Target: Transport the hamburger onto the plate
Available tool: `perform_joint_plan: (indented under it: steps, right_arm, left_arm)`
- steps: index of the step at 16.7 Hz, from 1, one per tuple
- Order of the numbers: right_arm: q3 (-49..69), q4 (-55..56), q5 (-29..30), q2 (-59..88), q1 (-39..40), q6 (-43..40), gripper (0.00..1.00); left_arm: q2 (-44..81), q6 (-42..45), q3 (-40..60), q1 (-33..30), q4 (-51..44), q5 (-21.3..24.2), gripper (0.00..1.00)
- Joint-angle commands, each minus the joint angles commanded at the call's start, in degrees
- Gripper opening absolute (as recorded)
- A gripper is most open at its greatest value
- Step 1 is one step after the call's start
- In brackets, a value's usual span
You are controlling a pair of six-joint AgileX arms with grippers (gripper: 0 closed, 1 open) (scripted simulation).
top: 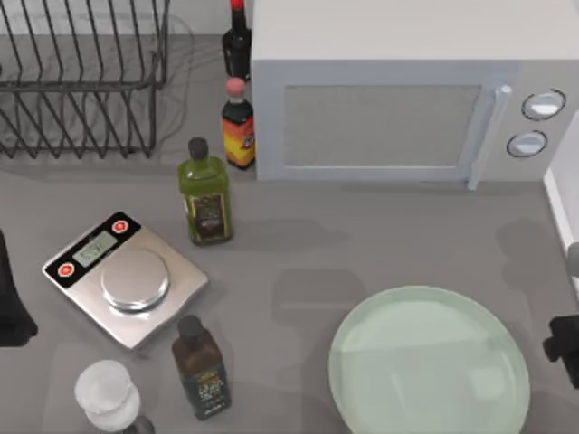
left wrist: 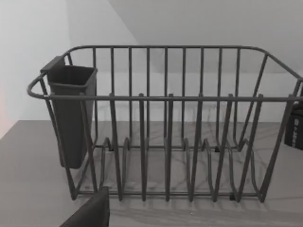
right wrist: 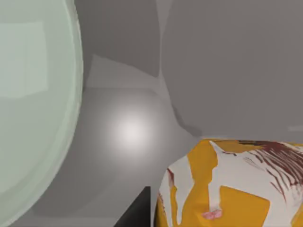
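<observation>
The hamburger [right wrist: 232, 189], orange-yellow with whitish streaks and a dark reddish patch, sits very close to the camera in the right wrist view. Grey table lies between it and the rim of the pale mint-green plate [right wrist: 33, 94]. From above, the plate [top: 430, 362] lies at the front right of the table, and the dark end of my right arm [top: 563, 348] pokes in at the right edge just beside the plate's rim. My left arm [top: 11, 307] is parked at the table's left edge.
A steel kitchen scale [top: 127, 276] sits front left. Two olive oil bottles [top: 206, 194] [top: 201, 366] and a glass [top: 107, 393] stand near it. At the back are a wire dish rack [left wrist: 165, 127], two sauce bottles [top: 238, 127] and a microwave [top: 398, 99].
</observation>
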Motion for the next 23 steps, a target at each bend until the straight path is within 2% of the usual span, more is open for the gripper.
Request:
perform_joint_plan:
  steps: [4,10,13,15,18,23]
  right_arm:
    - [5.9,-8.9,0.0,-4.2,-0.1,-0.3,0.0]
    - [6.5,-9.5,0.0,-4.6,0.0,-0.2,0.0]
    - [7.5,-9.8,-0.1,-3.4,1.1,-3.7,0.0]
    - [9.0,-10.3,-0.1,-1.6,2.5,-9.1,0.0]
    - [11.7,-11.2,-0.2,1.9,5.4,-21.6,0.0]
    - [15.9,-12.0,-0.6,8.5,11.5,-54.0,0.0]
  left_arm:
    - [0.0,0.0,0.0,0.0,0.0,0.0,1.0]
    - [0.0,0.0,0.0,0.0,0.0,0.0,1.0]
    - [0.0,0.0,0.0,0.0,0.0,0.0,1.0]
    - [0.0,0.0,0.0,0.0,0.0,0.0,1.0]
    - [0.0,0.0,0.0,0.0,0.0,0.0,1.0]
    - [0.0,0.0,0.0,0.0,0.0,0.0,1.0]
